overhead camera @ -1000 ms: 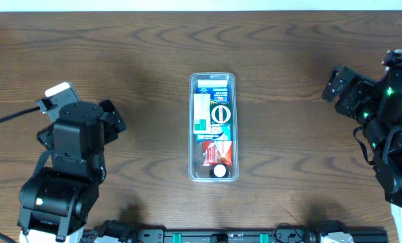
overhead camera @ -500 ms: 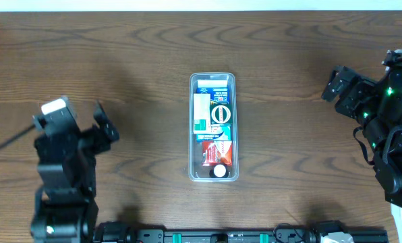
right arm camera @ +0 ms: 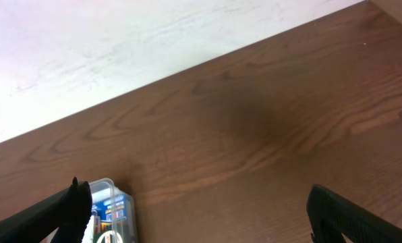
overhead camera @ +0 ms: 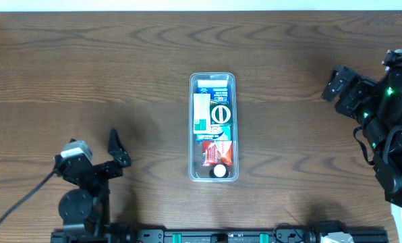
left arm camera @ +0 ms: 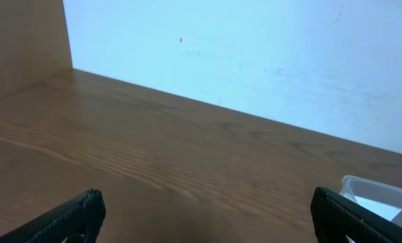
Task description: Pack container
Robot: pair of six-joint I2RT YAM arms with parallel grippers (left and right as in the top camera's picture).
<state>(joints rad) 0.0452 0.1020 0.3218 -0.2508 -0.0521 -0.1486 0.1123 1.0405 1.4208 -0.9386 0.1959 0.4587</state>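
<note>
The container (overhead camera: 191, 135) is a long clear plastic tray at the table's middle. It holds a blue box (overhead camera: 210, 86), a green-and-white box (overhead camera: 201, 113), a round green-labelled item (overhead camera: 220, 113), a red pack (overhead camera: 218, 150) and a white round item (overhead camera: 219, 171). My left gripper (overhead camera: 100, 158) is open and empty at the front left, far from the tray. In the left wrist view (left arm camera: 208, 223) a tray corner (left arm camera: 383, 194) shows at the right. My right gripper (overhead camera: 332, 84) is open and empty at the right. In the right wrist view (right arm camera: 208, 216) the tray end (right arm camera: 113, 202) shows by the left finger.
The dark wooden table (overhead camera: 120, 61) spreads around the tray. A white wall (left arm camera: 255, 54) rises behind its far edge. A black rail (overhead camera: 214, 236) runs along the front edge. A cable (overhead camera: 19, 202) trails from the left arm.
My left arm has drawn back toward the front edge and folded low. The right arm and the tray's contents have not moved.
</note>
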